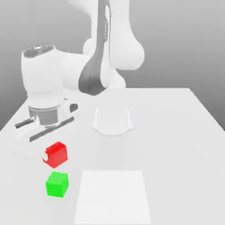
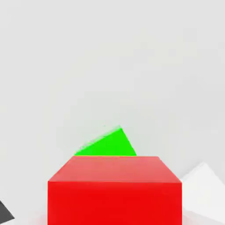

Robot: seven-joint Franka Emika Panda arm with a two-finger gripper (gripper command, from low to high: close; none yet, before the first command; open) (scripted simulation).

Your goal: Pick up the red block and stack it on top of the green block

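As jaws clamp red block (image 1: 56, 154), block-width apart

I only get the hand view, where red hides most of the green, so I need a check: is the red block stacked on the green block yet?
Observer: No. In the exterior view the red block is apart from the green block, with a gap between them.
Operator: Anything beside the green one?
Observer: A flat white square lies on the table, on the exterior view's right of it.
Operator: Where is the arm?
Observer: Its wrist is above the red block.
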